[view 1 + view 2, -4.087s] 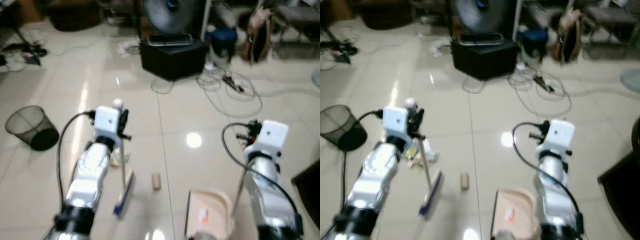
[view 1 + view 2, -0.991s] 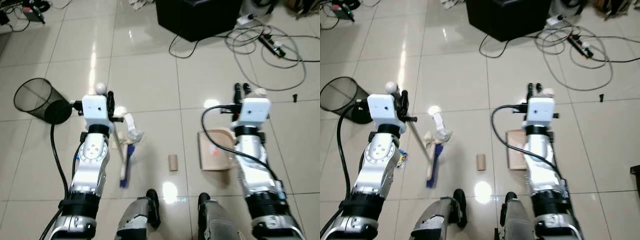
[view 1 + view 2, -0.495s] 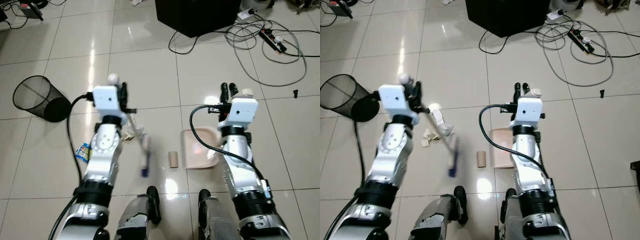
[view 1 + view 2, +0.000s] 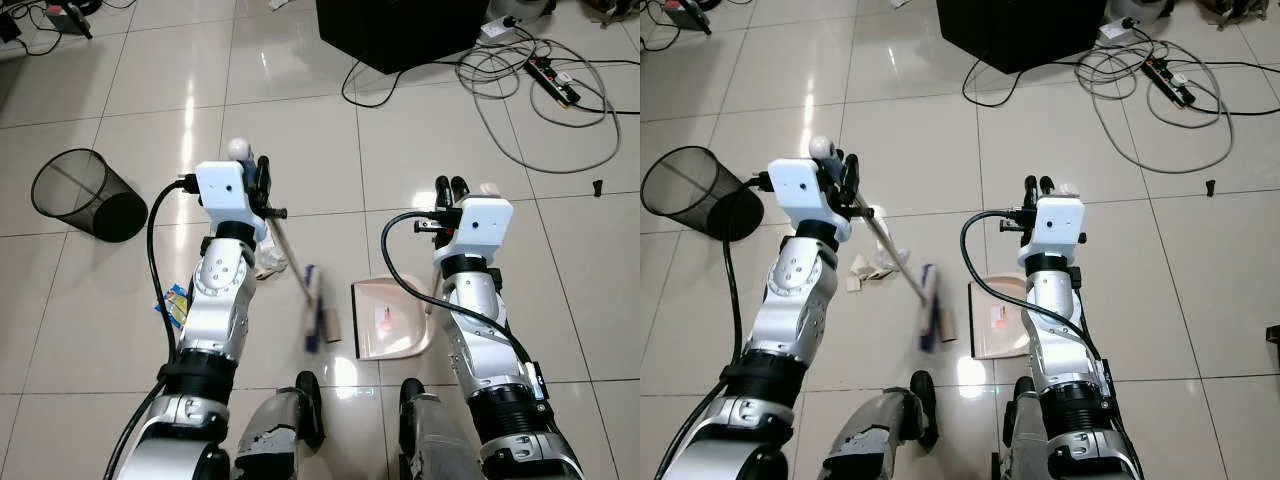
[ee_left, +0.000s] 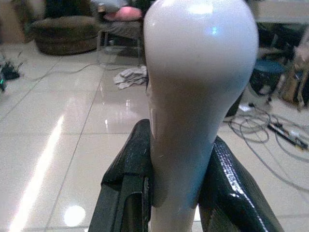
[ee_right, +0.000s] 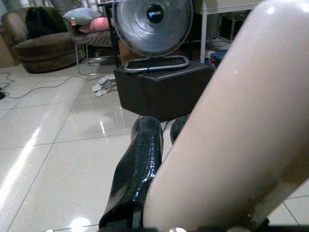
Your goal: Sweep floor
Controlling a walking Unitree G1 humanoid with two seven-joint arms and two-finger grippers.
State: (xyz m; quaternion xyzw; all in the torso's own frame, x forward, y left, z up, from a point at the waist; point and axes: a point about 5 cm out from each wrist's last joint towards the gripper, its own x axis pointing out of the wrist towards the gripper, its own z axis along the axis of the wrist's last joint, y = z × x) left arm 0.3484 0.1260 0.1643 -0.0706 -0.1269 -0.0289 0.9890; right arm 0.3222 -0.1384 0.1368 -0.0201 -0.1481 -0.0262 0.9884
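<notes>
Both pairs of jaws are closed on tool handles: the left gripper (image 5: 176, 193) clamps its black fingers (image 5: 128, 188) around the rounded white top of the long-handled broom with a blue brush head (image 4: 312, 318), and the right gripper (image 4: 449, 190) holds the pale upright handle of the beige plastic dustpan (image 4: 388, 320). Holding the broom at the very top lets its shaft slant down and inward, so the brush head lands on the glossy cream tiled floor (image 4: 300, 140) between the two arms, just beside the dustpan's open edge. The dustpan lies flat on the tiles with its mouth turned toward the broom, evidently set there to receive whatever is pushed across. A small brown cardboard tube (image 4: 331, 322) lies between brush and pan, touching or nearly touching the brush, so it looks like the piece now being driven in. Crumpled white paper scraps (image 4: 872, 266) and a small colourful wrapper (image 4: 173, 305) lie near the left arm, on the far side of the broom from the pan, apparently awaiting later strokes. A black wire-mesh wastebasket (image 4: 85, 195) stands well off to the left, likely where the pan gets emptied.
</notes>
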